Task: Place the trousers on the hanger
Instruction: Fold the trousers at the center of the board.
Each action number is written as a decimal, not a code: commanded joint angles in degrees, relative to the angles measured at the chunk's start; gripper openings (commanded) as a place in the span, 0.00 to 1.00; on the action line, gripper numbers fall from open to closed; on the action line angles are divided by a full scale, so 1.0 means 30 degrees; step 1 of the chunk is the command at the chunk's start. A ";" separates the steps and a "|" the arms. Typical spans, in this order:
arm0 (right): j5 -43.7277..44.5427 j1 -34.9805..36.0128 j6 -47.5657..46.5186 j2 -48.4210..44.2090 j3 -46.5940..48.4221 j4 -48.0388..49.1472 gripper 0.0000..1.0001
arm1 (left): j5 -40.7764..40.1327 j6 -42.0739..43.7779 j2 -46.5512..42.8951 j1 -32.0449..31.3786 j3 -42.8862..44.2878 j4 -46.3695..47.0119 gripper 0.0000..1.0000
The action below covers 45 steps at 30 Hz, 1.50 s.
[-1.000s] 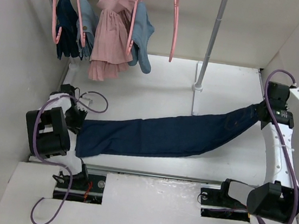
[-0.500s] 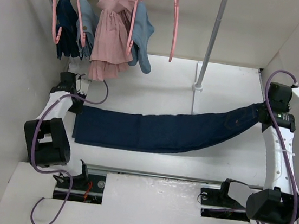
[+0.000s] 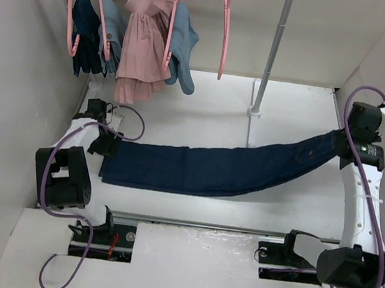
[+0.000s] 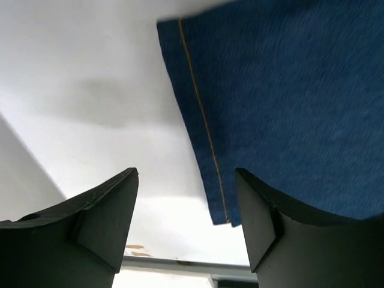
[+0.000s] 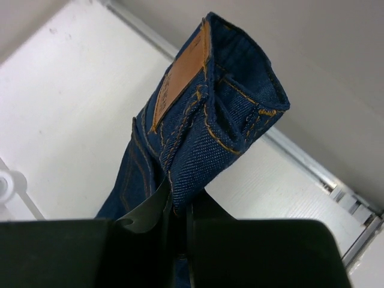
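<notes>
Trousers (image 3: 211,167): dark navy jeans stretched left to right across the white worktop (image 3: 203,110). The hem end lies flat by the left arm and the waistband end is raised at the right.
Right gripper (image 5: 179,210): clamped on the folded waistband, just below the tan leather patch (image 5: 180,78).
Left gripper (image 4: 186,186): jaws spread, nothing between them. The hem corner with orange stitching sits just past the fingertips, possibly brushing one finger; hard to tell.
Hanger (image 3: 225,28): empty, pink, hooked on the back rail to the right of the loaded hangers, well apart from the trousers.
Other clothes: pink dress (image 3: 142,46) and blue garments hang at back left.
Pole (image 3: 273,48): upright behind the trousers' middle.
</notes>
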 commanded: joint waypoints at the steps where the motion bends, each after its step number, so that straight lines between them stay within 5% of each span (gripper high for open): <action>1: 0.2385 0.0461 -0.1439 -0.1059 0.3106 0.2247 0.00 | 0.1288 -0.0404 -0.0488 0.0041 0.0523 -0.1629 0.63; 3: 0.3058 0.1191 -0.2581 -0.1235 0.3932 0.2774 0.00 | 0.1842 -0.0697 -0.0488 -0.0631 0.0291 -0.1629 0.63; 7: 0.7144 0.6572 -0.4428 -0.1413 0.4434 0.3918 0.00 | 0.2898 -0.1221 -0.0285 -0.1889 -0.0092 -0.1453 0.63; 11: 1.2626 1.5932 -0.4636 -0.0828 0.3469 0.4885 0.00 | 0.2871 -0.1603 -0.0049 -0.2888 -0.0473 -0.0899 0.63; 18: 1.7672 2.5411 -0.3640 0.2361 0.2588 0.8750 0.00 | 0.4160 -0.0960 0.1150 -0.3911 -0.0297 -0.0897 0.64; 25: 1.6248 2.8320 -0.1445 0.8391 0.5129 0.9193 0.00 | 0.3867 -0.0960 0.2526 -0.4324 -0.0881 0.0361 0.45; 33: 1.4049 2.8999 -0.0241 1.3602 0.7825 0.8903 0.00 | 0.3515 -0.0960 0.2910 -0.4324 -0.1235 0.0949 0.44; 40: 1.6126 2.8298 0.7692 1.6169 1.4219 -0.2895 0.00 | 0.3515 -0.0960 0.3086 -0.4119 -0.1410 0.0949 0.44; 45: 1.7532 2.7038 0.8167 1.4118 1.2757 -0.3344 0.00 | 0.3339 -0.0960 0.3086 -0.3709 -0.1586 0.0949 0.44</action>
